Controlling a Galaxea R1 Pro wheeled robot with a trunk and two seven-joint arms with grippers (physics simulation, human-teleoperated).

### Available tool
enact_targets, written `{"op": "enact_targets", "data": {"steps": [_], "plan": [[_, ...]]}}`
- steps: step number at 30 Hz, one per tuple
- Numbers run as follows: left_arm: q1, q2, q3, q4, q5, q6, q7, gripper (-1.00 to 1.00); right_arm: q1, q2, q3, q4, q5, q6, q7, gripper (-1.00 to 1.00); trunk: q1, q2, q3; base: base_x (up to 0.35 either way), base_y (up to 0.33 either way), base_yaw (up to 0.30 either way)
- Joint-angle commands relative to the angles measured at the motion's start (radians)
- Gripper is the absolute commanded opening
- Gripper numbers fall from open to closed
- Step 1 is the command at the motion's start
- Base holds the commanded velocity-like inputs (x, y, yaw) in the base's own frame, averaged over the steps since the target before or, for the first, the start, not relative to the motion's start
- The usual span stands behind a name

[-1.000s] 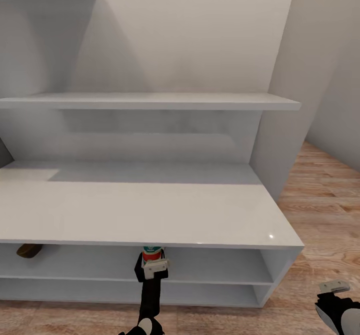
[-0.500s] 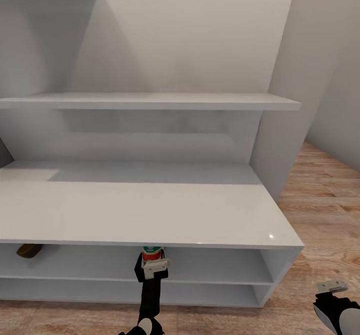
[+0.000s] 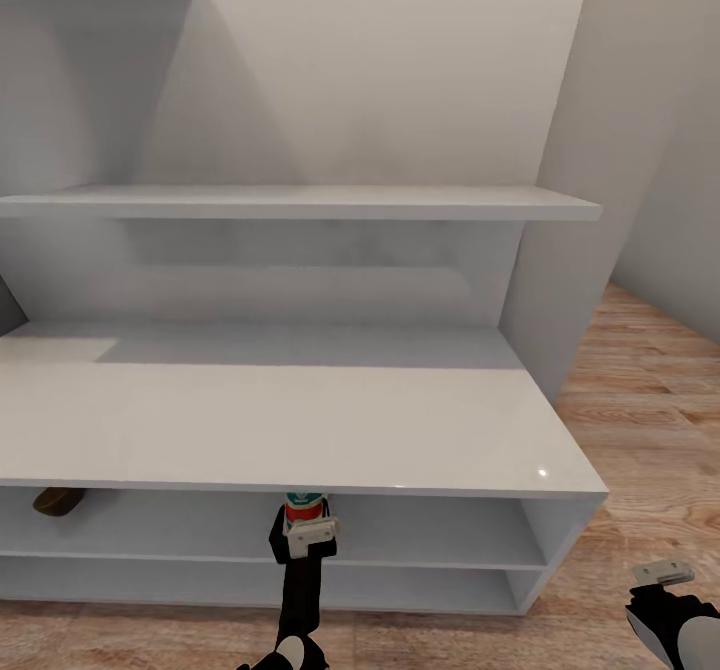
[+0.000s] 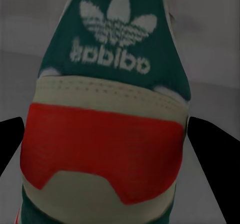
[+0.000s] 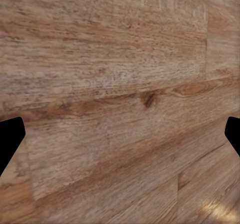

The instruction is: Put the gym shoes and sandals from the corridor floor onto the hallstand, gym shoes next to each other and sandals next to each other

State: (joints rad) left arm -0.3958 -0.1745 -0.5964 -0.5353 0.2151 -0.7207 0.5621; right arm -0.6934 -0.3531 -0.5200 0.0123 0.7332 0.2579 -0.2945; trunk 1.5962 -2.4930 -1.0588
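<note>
One gym shoe (image 3: 304,503) stands heel-out in the upper open shelf of the hallstand (image 3: 300,430), just under its broad top. My left gripper (image 3: 310,532) reaches in from below and is shut on that shoe's heel. In the left wrist view the teal, cream and red heel (image 4: 107,108) sits between the dark fingers (image 4: 215,159). A brown sandal (image 3: 57,500) lies on the same shelf at the far left, partly hidden by the top. My right gripper (image 3: 664,575) hangs open over the corridor floor (image 5: 120,73) at the lower right.
The rack's right side panel (image 3: 565,540) stands between the two arms. A long wall shelf (image 3: 300,202) runs above the flat top. Wood floor (image 3: 650,420) stretches to the right of the rack beside a pale wall.
The right gripper has drifted a touch to the left and down. The left gripper and the shoe have not moved.
</note>
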Motion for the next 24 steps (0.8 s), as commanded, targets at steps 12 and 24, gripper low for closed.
{"op": "enact_targets", "data": {"steps": [12, 24], "plan": [[0.000, 0.000, 0.000, 0.000, 0.000, 0.000, -0.001, -1.00, 0.000, 0.000, 0.000, 0.000, 0.000, 0.000, 0.000, 1.00, 0.000, 0.000, 0.000, 0.013, 0.000, 0.000], [0.000, 0.000, 0.000, 0.000, 0.000, 0.000, -0.001, -1.00, 0.000, 0.000, 0.000, 0.000, 0.000, 0.000, 0.000, 1.00, 0.000, 0.000, 0.000, 0.009, 0.000, 0.000]]}}
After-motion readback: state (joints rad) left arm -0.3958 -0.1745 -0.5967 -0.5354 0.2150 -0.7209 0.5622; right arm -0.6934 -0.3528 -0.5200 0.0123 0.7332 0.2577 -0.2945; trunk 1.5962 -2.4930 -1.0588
